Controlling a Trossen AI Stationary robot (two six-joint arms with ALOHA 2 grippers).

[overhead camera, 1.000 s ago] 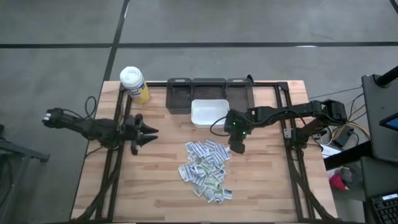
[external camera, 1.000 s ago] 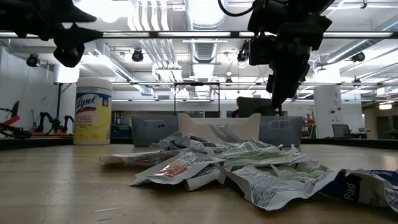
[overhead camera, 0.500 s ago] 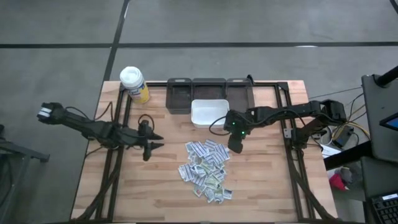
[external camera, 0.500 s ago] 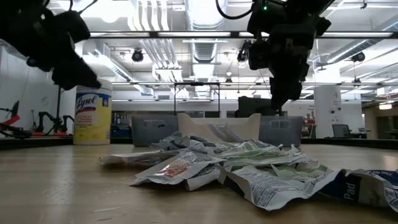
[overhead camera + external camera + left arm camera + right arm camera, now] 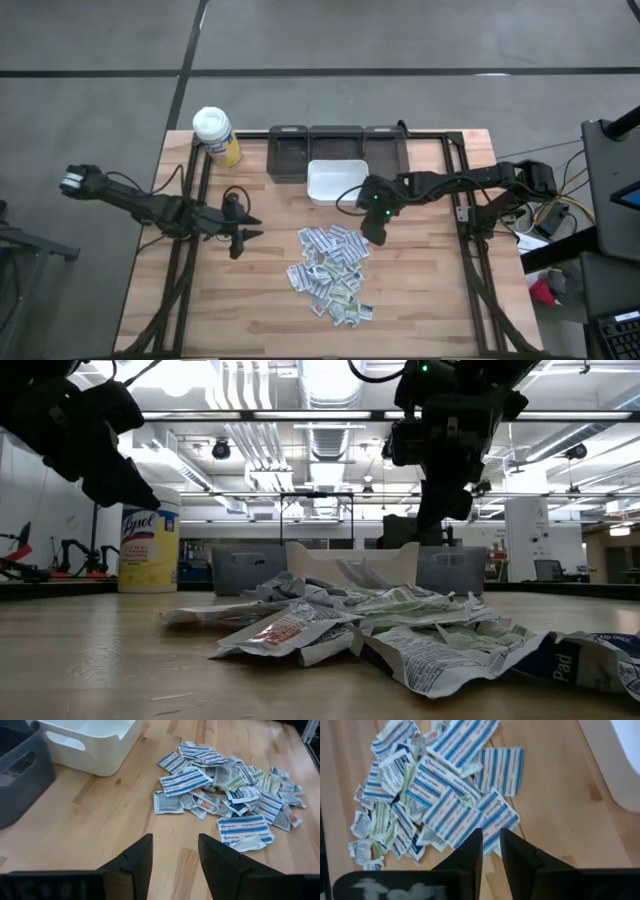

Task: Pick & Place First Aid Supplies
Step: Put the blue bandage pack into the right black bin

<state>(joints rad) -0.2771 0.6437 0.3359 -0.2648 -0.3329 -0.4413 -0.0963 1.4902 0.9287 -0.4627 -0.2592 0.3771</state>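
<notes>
Many packets [image 5: 332, 270]: heaped on desk [image 5: 420, 300], just in front of white bin [image 5: 335, 182]
Right claw [image 5: 371, 232]: above heap's bin-side edge, fingers narrowly parted, empty
Left claw [image 5: 248, 225]: left of heap, spread, empty

Wooden table [image 5: 420, 300] with packet heap [image 5: 331, 270], white bin [image 5: 336, 182], apparently three dark bins [image 5: 337, 148], wipes canister [image 5: 216, 135].

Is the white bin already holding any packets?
No, the white bin looks empty in the high view; the packets lie heaped on the table.
</notes>
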